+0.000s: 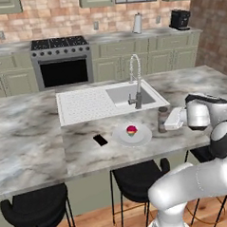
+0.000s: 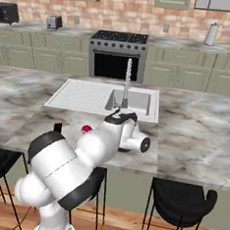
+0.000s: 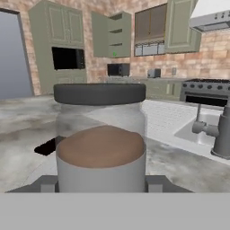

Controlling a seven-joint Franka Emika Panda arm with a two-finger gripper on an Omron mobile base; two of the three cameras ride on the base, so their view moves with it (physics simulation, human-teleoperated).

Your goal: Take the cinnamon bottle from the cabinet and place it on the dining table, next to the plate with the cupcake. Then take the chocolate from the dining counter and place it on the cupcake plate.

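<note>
One cinnamon bottle, upright on the tabletop just beside the plate, pinched low between the pincer fingers; judged light, rigid, smooth-walled, best held mid-body.

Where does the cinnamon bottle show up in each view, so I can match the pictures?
Left base view: the cinnamon bottle stands upright on the marble top, right of the plate, at the claw.
Right base view: I can't make it out; the arm covers that spot.
Hand view: it fills the centre, dark cap on top.
Shared landmark: the sink faucet.
</note>
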